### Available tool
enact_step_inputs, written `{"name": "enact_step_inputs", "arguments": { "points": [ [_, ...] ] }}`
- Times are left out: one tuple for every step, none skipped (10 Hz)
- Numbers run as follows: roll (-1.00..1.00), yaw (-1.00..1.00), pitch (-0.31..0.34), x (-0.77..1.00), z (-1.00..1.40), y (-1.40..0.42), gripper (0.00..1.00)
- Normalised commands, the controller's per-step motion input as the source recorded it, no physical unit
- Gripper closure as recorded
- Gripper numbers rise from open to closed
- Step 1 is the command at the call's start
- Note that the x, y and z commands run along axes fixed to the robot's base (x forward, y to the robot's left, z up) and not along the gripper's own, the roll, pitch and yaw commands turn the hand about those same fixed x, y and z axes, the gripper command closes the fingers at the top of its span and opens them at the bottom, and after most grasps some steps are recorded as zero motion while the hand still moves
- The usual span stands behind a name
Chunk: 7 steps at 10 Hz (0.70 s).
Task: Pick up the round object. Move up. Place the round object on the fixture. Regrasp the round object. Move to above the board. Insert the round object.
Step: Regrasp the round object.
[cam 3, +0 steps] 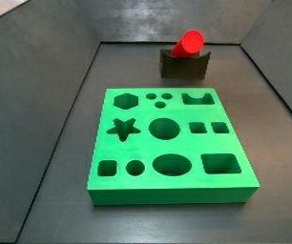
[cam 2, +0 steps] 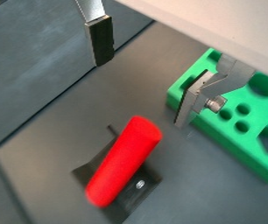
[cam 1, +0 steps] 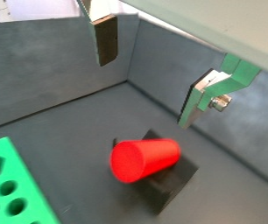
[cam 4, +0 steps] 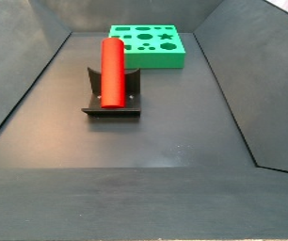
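The round object (cam 1: 143, 159) is a smooth red cylinder lying in the notch of the dark fixture (cam 1: 172, 185). Both side views show it there, the peg (cam 4: 111, 68) resting lengthwise on the fixture (cam 4: 113, 105). The green board (cam 3: 168, 143) with its shaped holes lies flat on the floor a short way from the fixture (cam 3: 184, 65). My gripper (cam 1: 146, 90) hangs above the peg, open, with nothing between its fingers (cam 1: 105, 39). In a wrist view the gripper (cam 2: 143, 89) stands over the peg (cam 2: 123, 159), with the board (cam 2: 248, 114) to one side. Neither side view shows the gripper.
Dark grey walls (cam 4: 34, 66) slope up around the floor on all sides. The fixture stands near one end wall (cam 3: 135, 24), and the board lies toward the other end of the floor.
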Motion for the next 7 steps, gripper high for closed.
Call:
{"name": "enact_step_inputs", "arguments": {
  "points": [
    [1.0,0.04,0.045,0.03,0.0,-0.02,0.0],
    [1.0,0.04,0.061,0.05,0.0,-0.03,0.0],
    [1.0,0.05,0.076,0.06,0.0,-0.03,0.0],
    [1.0,0.06,0.101,0.08,0.0,-0.03,0.0],
    [1.0,0.06,0.118,0.09,0.0,-0.04,0.0],
    [1.0,0.09,0.159,0.09,0.0,-0.04,0.0],
    [1.0,0.11,0.174,0.09,0.0,-0.04,0.0]
  ]
}}
